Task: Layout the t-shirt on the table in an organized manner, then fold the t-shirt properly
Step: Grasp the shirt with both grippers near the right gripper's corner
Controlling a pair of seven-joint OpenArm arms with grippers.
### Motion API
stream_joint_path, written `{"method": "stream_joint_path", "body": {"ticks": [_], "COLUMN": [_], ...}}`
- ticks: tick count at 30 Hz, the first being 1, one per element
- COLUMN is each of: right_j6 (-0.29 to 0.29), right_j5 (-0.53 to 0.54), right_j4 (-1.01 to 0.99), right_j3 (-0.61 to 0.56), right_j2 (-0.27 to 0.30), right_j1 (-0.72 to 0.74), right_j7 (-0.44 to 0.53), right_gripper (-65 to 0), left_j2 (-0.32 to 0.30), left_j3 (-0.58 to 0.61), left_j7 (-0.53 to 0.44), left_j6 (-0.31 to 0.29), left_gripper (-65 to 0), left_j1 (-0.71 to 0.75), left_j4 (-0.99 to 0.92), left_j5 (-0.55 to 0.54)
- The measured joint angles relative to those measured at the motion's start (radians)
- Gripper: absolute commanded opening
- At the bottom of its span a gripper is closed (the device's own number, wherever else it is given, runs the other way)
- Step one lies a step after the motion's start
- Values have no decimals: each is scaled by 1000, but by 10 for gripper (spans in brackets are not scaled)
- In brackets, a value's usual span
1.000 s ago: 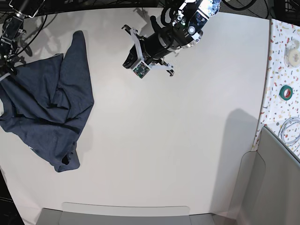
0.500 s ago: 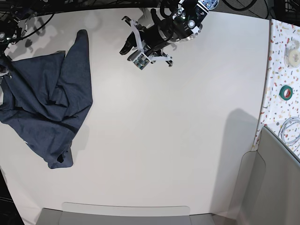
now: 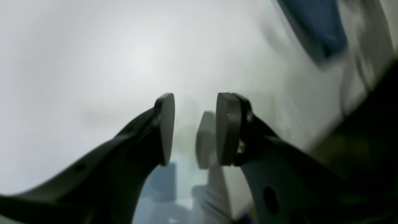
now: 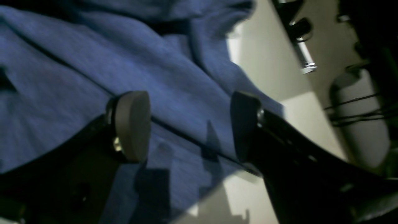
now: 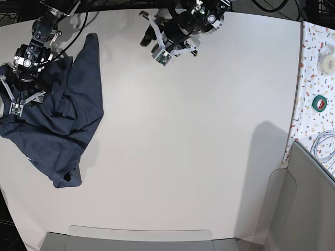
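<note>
The dark navy t-shirt [image 5: 63, 115] lies crumpled at the left of the off-white table [image 5: 183, 146], plain side showing, no lettering visible. My right gripper [image 5: 22, 94] hangs over the shirt's upper left part. In the right wrist view it [image 4: 189, 124] is open, with blue cloth [image 4: 77, 62] below the jaws and nothing between them. My left gripper [image 5: 152, 46] is at the far edge of the table, apart from the shirt. In the left wrist view it [image 3: 194, 130] is open and empty over bare table, with a blurred corner of the shirt [image 3: 314, 25] at top right.
A narrow speckled surface [image 5: 314, 78] runs along the right side, carrying a green tape roll [image 5: 319, 103], a white roll [image 5: 328, 63] and a coiled cable [image 5: 324, 144]. Grey panels stand at the bottom right [image 5: 309, 198] and along the near edge [image 5: 141, 238].
My right arm has swung in from the left edge to over the shirt. My left arm has drawn back toward the far edge. The shirt slid slightly left, then stayed put.
</note>
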Motion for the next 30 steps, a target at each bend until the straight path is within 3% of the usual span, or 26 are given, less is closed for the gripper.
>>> {"method": "stream_joint_path", "body": {"ticks": [5,6,10,11,15,19,24,28,30], "right_j6": [0,2,-3,-3,-3,-2,89,99,103], "right_j5": [-2,-1,0,0,5,-5,-4,-5,-2], "right_j4": [-112,-144,-219,-221,-209,-160,16,45,45], "right_j3": [-2,-3,-2,-2,-3,-3,-5,-56,-74], "right_j2": [31,51,98,103,132,145,130,143,143], "right_j1": [24,24,25,18,-41,-107,-205,-245,-260], "right_j7": [1,1,24,22,34,13,0,5,4], "right_gripper": [-269,-307,-624,-650,-650,-650,-650,-650,-650], "left_j2": [8,16,29,28,34,112,157,201,201], "left_j3": [13,13,15,18,18,10,19,32,60], "left_j7": [-5,-5,-4,-1,-4,-6,-6,-13,-66], "left_j6": [3,11,9,7,6,8,5,16,8], "left_gripper": [-436,-443,-463,-466,-466,-466,-466,-466,-470], "left_j1": [-72,-87,-112,-112,-133,-134,-151,-154,-153], "left_j4": [-2,-2,0,0,0,0,1,0,-11], "left_j5": [1,3,2,1,1,2,-3,4,0]}}
